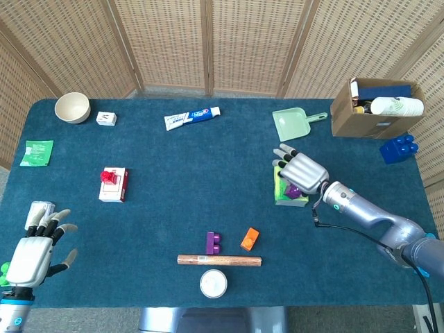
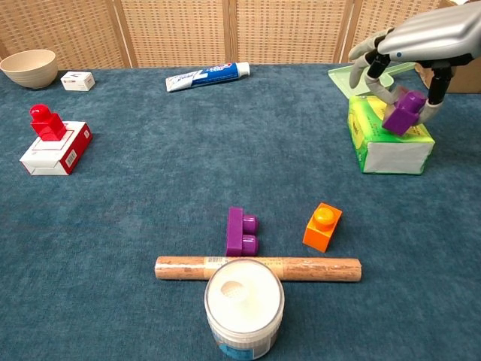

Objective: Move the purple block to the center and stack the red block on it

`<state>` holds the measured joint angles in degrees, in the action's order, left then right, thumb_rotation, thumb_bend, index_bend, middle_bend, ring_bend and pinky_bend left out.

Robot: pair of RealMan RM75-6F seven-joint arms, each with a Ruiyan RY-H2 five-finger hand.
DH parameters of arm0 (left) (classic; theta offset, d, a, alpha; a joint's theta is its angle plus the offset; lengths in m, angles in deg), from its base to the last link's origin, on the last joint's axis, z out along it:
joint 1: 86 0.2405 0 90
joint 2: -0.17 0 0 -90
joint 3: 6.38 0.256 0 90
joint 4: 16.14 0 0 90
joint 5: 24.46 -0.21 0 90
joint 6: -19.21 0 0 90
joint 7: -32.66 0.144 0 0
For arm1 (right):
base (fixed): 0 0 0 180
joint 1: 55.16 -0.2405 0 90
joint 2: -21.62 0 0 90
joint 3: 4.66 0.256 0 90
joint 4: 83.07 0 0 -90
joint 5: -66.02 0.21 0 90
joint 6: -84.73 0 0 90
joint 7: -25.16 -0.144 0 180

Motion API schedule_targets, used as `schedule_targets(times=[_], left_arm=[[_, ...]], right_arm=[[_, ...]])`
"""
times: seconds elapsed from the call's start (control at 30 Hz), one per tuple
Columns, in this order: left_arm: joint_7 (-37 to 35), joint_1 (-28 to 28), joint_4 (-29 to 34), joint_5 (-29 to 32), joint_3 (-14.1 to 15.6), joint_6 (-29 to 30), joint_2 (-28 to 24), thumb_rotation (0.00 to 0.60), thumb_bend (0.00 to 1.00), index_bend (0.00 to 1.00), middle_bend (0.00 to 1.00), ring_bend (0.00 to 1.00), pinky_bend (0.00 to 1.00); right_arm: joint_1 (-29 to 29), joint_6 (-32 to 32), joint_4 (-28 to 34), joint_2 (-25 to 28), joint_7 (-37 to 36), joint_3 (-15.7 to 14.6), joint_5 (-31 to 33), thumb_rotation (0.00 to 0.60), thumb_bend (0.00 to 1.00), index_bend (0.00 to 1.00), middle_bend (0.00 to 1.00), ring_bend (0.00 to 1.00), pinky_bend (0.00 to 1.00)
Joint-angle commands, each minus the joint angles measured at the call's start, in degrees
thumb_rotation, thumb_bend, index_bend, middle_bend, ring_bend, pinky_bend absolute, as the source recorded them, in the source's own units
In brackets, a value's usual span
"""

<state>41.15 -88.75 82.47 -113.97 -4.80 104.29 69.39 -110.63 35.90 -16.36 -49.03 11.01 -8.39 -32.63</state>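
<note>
A small purple block (image 2: 403, 111) hangs tilted just over the top of a green box (image 2: 391, 150), pinched in the fingers of my right hand (image 2: 425, 34). From the head view the same hand (image 1: 303, 173) covers most of that block (image 1: 293, 189) at the table's right. The red block (image 2: 45, 122) stands on a white and red packet (image 2: 52, 156) at the far left, also seen as the red block (image 1: 107, 176) in the head view. My left hand (image 1: 35, 253) rests at the front left corner, fingers apart, holding nothing.
Near the front middle lie a second purple block (image 2: 242, 231), an orange block (image 2: 323, 226), a wooden rod (image 2: 258, 268) and a white jar (image 2: 244, 304). Toothpaste (image 1: 192, 117), a green dustpan (image 1: 293, 124), a bowl (image 1: 72, 107) and a cardboard box (image 1: 374, 107) line the back.
</note>
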Motion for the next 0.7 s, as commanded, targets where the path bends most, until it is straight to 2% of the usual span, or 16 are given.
schedule_targets(times=[0.03, 0.33, 0.53, 0.7], left_arm=[[-0.08, -0.01, -0.06, -0.05, 0.03, -0.01, -0.03, 0.6, 0.38, 0.34, 0.17, 0.17, 0.0], [-0.67, 0.0, -0.52, -0.25, 0.04, 0.16, -0.17, 0.6, 0.38, 0.34, 0.17, 0.17, 0.0], [-1.86, -0.01, -1.56, -0.32, 0.22, -0.02, 0.06, 0.6, 0.38, 0.34, 0.17, 0.17, 0.0], [-3.51, 0.14, -2.84, -0.37, 0.29, 0.21, 0.13, 0.6, 0.38, 0.34, 0.17, 0.17, 0.0]], right_arm=[[0.2, -0.46, 1.91, 1.13, 1.16, 0.58, 0.59, 0.6, 0.02, 0.64, 0.25, 0.05, 0.04], [1.29, -2.23, 10.33, 4.1, 6.83, 2.67, 2.4, 0.6, 0.03, 0.66, 0.26, 0.08, 0.08], [1.32, -0.35, 17.31, 5.38, 12.79, 4.38, 5.15, 0.6, 0.03, 0.66, 0.27, 0.08, 0.09], [1.07, 0.99, 20.66, 4.78, 17.3, 6.17, 7.82, 0.6, 0.03, 0.66, 0.26, 0.08, 0.12]])
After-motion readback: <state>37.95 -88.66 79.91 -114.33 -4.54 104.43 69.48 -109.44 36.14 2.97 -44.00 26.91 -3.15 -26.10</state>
